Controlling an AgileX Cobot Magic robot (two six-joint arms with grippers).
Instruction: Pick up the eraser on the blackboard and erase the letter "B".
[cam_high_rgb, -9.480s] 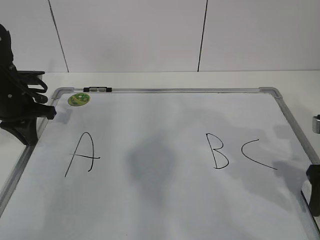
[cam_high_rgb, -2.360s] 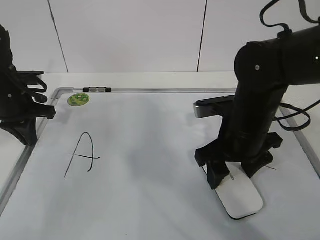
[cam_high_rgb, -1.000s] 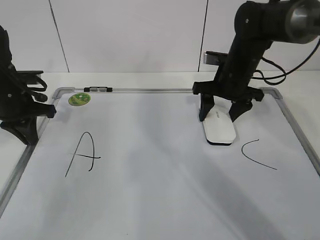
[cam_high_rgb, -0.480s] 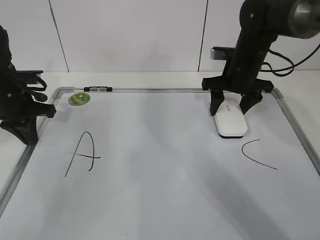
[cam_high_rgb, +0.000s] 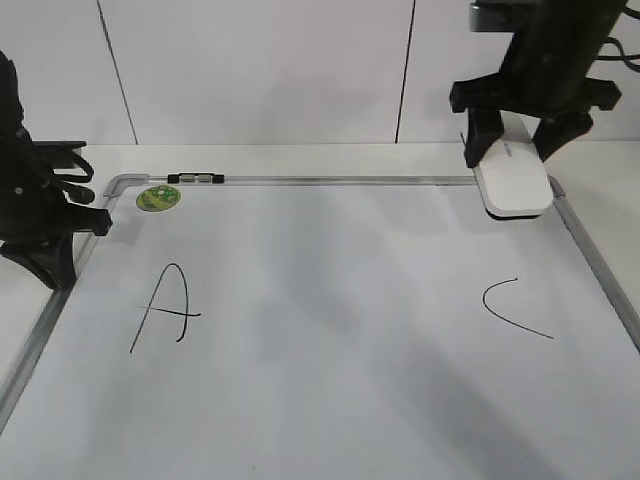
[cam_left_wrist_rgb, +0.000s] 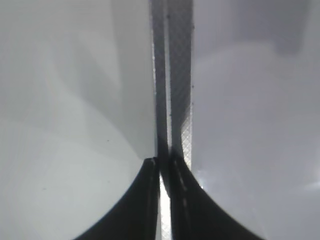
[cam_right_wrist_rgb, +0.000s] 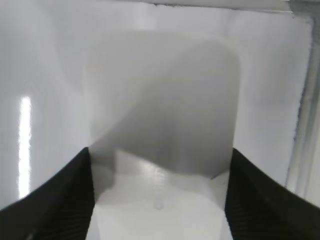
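The blackboard (cam_high_rgb: 330, 390) is a white board with a grey frame and a round green sticker (cam_high_rgb: 158, 198). A black "A" (cam_high_rgb: 165, 308) and a black "C" (cam_high_rgb: 512, 308) show on it; no letter "B" shows between them. My right gripper (cam_high_rgb: 520, 140) is shut on the white eraser (cam_high_rgb: 512, 178) and holds it above the board's far right corner. In the right wrist view the eraser (cam_right_wrist_rgb: 160, 200) sits between the two fingers. My left gripper (cam_left_wrist_rgb: 164, 165) is shut and empty over the board's left frame (cam_left_wrist_rgb: 172, 80).
The left arm (cam_high_rgb: 35, 200) stands at the board's far left corner. A small black clip (cam_high_rgb: 196, 179) lies on the far frame. A white wall (cam_high_rgb: 260, 70) rises behind the table. The board's right frame (cam_right_wrist_rgb: 305, 110) shows in the right wrist view.
The "B" that was on the board is gone. My right gripper has lifted the eraser off the board and carried it up toward the far right corner. The left arm has not moved.
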